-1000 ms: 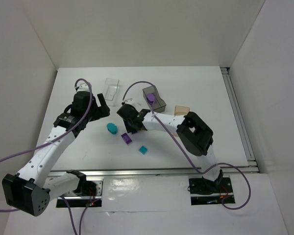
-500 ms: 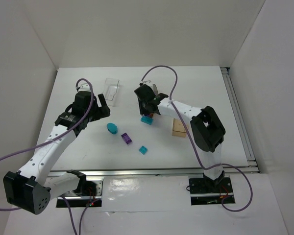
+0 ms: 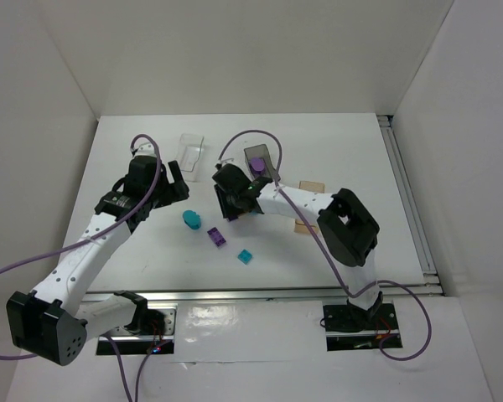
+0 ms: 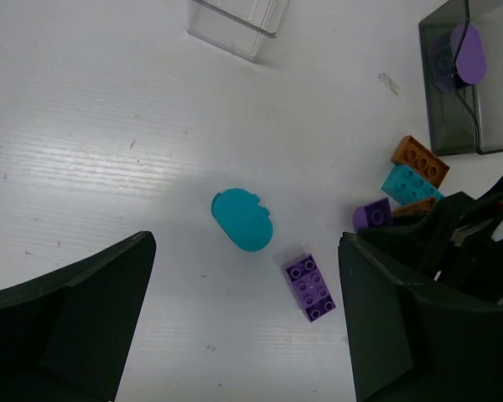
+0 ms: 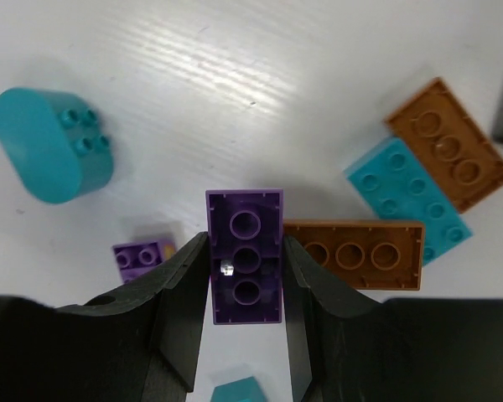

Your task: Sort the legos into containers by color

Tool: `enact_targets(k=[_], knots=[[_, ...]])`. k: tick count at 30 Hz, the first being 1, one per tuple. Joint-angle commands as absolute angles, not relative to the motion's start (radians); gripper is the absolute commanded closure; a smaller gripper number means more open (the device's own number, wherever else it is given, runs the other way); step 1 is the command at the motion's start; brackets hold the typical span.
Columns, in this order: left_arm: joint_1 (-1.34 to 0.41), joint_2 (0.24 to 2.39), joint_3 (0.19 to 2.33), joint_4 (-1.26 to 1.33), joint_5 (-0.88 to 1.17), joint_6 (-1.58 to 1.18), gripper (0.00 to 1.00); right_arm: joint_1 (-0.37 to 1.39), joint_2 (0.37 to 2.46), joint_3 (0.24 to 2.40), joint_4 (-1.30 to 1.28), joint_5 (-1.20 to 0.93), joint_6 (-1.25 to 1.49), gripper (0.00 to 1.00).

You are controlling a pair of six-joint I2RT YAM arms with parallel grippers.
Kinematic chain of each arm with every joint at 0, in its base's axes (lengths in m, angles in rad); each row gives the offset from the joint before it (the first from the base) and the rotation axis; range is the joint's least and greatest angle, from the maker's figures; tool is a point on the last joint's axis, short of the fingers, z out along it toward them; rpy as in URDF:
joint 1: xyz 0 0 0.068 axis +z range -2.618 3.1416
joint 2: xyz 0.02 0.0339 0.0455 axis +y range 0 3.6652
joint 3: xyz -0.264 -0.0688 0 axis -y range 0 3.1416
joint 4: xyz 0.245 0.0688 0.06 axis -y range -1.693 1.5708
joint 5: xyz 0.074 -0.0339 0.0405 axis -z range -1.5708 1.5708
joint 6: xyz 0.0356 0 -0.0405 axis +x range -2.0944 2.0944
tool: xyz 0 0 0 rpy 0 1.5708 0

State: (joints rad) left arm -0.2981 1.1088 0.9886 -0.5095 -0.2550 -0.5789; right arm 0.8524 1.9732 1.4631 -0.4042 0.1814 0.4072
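Observation:
My right gripper (image 5: pixel 245 248) is shut on a purple brick (image 5: pixel 245 255), held underside up just above the table. It hangs left of the smoky grey bin (image 3: pixel 262 162), which holds a purple oval (image 3: pixel 258 167). Under it lie two orange-brown bricks (image 5: pixel 356 253) (image 5: pixel 448 144), a teal brick (image 5: pixel 407 201) and a small purple brick (image 5: pixel 137 258). My left gripper (image 4: pixel 235 335) is open over a teal oval (image 4: pixel 242 219) and a purple brick (image 4: pixel 311 288). The clear bin (image 3: pixel 190 155) stands at the back. The orange-tan bin (image 3: pixel 310 188) is partly hidden by the right arm.
A small teal brick (image 3: pixel 246 257) lies alone nearer the front edge. The right gripper (image 4: pixel 453 243) fills the right side of the left wrist view, close to the brick cluster (image 4: pixel 409 186). White walls enclose the table on three sides.
My right gripper was over the grey bin half a second ago and has come back down-left over the brick cluster. My left arm has not moved.

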Motion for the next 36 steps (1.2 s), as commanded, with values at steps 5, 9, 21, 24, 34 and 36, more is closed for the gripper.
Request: enact_targets(k=[5, 9, 21, 24, 34, 36], knots=[[-0.298, 1.108, 1.026, -0.499, -0.241, -0.574, 0.04, 0.870, 2.014, 1.473, -0.370, 0.166, 0.431, 0.53], [-0.298, 1.108, 1.026, -0.499, -0.241, -0.574, 0.04, 0.879, 2.034, 1.483, -0.391, 0.166, 0.422, 0.49], [-0.298, 1.117, 1.026, -0.499, -0.241, -0.574, 0.04, 0.910, 2.046, 1.506, -0.414, 0.212, 0.393, 0.42], [-0.298, 1.117, 1.026, -0.499, -0.241, -0.574, 0.04, 0.919, 2.072, 1.535, -0.425, 0.212, 0.393, 0.42], [-0.298, 1.108, 1.026, -0.499, -0.241, -0.574, 0.04, 0.919, 2.082, 1.588, -0.465, 0.262, 0.361, 0.80], [-0.298, 1.108, 1.026, -0.499, -0.241, -0.574, 0.04, 0.919, 2.063, 1.600, -0.477, 0.311, 0.360, 0.81]])
